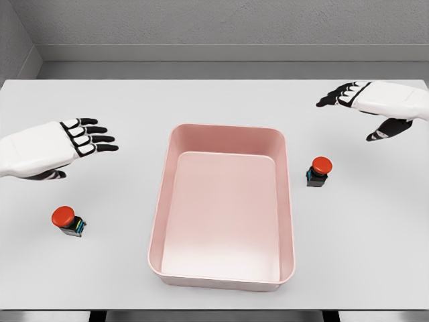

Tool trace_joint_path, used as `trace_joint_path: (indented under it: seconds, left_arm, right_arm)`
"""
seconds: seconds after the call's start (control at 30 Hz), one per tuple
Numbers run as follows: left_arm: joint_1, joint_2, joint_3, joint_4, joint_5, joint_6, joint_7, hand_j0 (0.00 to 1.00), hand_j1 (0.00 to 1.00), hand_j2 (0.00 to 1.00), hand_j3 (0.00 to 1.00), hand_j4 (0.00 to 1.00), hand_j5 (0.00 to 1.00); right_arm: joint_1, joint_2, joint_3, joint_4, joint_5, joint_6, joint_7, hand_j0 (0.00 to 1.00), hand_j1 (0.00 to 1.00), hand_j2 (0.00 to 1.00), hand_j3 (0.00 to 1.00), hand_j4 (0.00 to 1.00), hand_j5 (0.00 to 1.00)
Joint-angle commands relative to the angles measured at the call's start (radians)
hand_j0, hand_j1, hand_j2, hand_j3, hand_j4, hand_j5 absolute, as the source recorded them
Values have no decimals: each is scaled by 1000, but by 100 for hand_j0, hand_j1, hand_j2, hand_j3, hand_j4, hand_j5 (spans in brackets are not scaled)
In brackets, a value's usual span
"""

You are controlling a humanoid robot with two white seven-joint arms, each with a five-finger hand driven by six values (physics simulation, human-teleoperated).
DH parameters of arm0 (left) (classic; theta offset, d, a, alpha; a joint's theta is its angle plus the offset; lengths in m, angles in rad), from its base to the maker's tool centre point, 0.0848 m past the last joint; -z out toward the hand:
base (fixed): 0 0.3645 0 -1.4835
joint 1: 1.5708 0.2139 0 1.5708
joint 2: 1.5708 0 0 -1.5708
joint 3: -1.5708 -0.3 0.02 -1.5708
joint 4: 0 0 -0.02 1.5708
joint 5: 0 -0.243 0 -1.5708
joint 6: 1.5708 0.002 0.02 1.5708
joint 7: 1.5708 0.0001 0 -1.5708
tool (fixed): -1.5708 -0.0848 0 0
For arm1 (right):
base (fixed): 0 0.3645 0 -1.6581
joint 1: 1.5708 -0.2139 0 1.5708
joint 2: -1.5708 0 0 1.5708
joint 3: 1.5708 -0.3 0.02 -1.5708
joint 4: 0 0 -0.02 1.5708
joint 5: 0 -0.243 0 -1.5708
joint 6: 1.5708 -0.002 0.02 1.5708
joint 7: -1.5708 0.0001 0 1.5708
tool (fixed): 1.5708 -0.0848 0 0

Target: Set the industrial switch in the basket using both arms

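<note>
Two industrial switches with red mushroom buttons lie on the white table. One switch [68, 220] is at the left front, standing upright; the other switch [319, 171] stands just right of the basket. The pink rectangular basket [169, 174] sits in the middle and holds nothing. My left hand [90, 137] hovers behind the left switch with fingers stretched out, holding nothing. At the far right my right hand [355, 104] hangs behind the right switch, fingers spread and thumb pointing down, also holding nothing.
The white table [214, 100] ends at a front edge along the bottom of the picture. A grey wall rises behind the table's far edge.
</note>
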Motion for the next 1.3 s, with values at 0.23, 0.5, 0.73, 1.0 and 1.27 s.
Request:
trace_joint_path:
  seconds: [0.23,0.5,0.73,1.0,1.27]
  left_arm:
    - [47,21,6,136,0,0,-12,100,100,100,100,100,100]
    - [179,28,8,184,6,0,-9,100,100,100,100,100,100]
    - [238,25,8,115,7,0,-3,100,100,100,100,100,100]
    - [244,25,8,112,7,0,-3,100,100,100,100,100,100]
    - [258,27,9,61,7,0,-1,100,100,100,100,100,100]
  right_arm:
    - [18,-68,53,-13,-8,2,-115,100,100,100,100,100,100]
    - [84,-49,62,-13,-8,2,-100,100,100,100,100,100,100]
    - [100,-11,56,-12,-8,2,-55,100,100,100,100,100,100]
    - [127,4,58,-13,-8,2,-54,91,91,91,91,91,91]
    - [130,32,59,-10,-8,2,-42,88,88,88,88,88,88]
